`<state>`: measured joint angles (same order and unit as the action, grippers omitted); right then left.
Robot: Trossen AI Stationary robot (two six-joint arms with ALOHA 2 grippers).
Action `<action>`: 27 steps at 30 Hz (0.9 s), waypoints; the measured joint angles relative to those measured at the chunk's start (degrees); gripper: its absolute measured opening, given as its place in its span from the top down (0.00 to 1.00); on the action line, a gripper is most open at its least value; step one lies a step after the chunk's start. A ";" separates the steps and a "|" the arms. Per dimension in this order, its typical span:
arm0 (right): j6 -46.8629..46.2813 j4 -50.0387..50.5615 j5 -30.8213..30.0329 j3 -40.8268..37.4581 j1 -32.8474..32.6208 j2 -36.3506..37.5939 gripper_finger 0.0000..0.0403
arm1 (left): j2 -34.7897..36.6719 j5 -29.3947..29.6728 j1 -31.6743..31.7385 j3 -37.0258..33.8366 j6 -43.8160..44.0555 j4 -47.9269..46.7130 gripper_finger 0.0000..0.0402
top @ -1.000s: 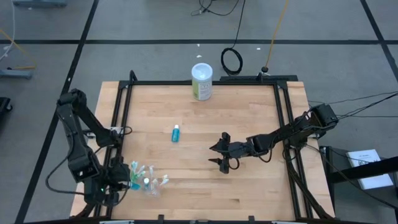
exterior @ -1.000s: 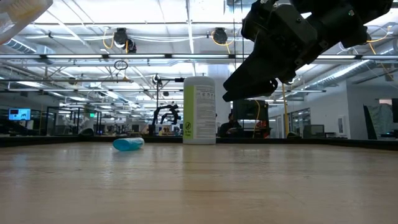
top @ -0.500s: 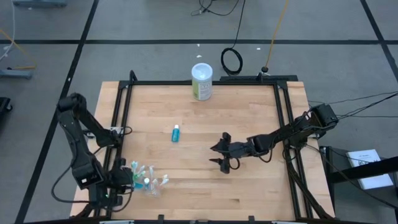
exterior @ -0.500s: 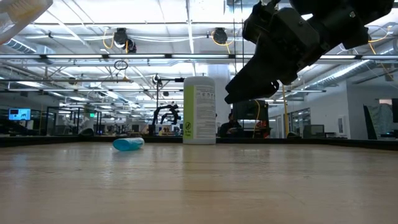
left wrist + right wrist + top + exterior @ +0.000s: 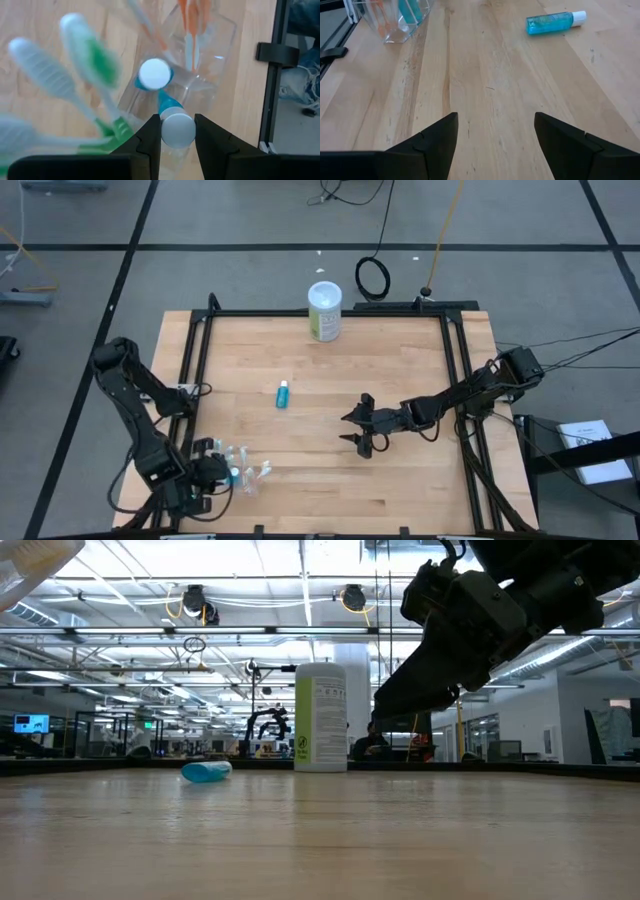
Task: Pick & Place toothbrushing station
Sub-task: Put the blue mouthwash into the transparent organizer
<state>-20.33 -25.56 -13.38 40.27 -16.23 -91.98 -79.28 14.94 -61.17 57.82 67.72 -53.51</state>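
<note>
A small clear cup (image 5: 205, 55) stands near the table's near left corner (image 5: 243, 476). It holds white, green and orange toothbrushes (image 5: 75, 75) and two teal tubes with white caps (image 5: 155, 74). My left gripper (image 5: 212, 473) is over the cup, shut on one tube's cap. Another teal tube (image 5: 283, 393) lies on its side mid-table and also shows in the right wrist view (image 5: 554, 22). My right gripper (image 5: 359, 430) hangs open and empty above the table's middle, right of that tube. My left gripper pinches the white cap (image 5: 177, 131) of a teal tube between its two fingers (image 5: 150, 137). The fingers come slanting down from above. The tube stands in the cup with its cap up and its teal body (image 5: 167, 100) reaching down inside.
A taller white-and-green canister (image 5: 324, 310) stands at the far edge, in the low view (image 5: 320, 717) behind the lying tube. Black frame rails (image 5: 190, 360) run along the table's sides. Bare wood lies between the cup and my right gripper.
My left arm has lowered its gripper closer over the cup. My right gripper has barely moved, still open. The cup and the lying tube have stayed in place.
</note>
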 joint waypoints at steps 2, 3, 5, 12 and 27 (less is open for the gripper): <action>0.15 0.03 0.02 -0.02 0.00 0.01 0.37 | -0.64 -0.02 0.61 0.00 -1.05 1.23 0.76; 0.17 0.02 0.00 -0.02 0.00 0.02 0.37 | -0.92 0.01 0.85 0.00 -1.26 1.65 0.76; 0.19 0.04 0.02 -0.02 0.01 0.02 0.37 | -1.58 -0.15 1.41 0.00 -1.31 2.16 0.76; 0.58 0.06 0.00 -0.04 0.00 0.01 0.37 | -3.95 -0.11 2.18 0.00 -0.79 2.81 0.73; 1.07 0.06 0.00 -0.04 0.01 0.00 0.37 | -4.27 -0.80 3.44 0.00 3.54 4.29 0.55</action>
<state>-19.27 -25.50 -13.39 40.23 -16.22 -91.98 -83.55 14.14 -57.73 57.82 71.27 -49.22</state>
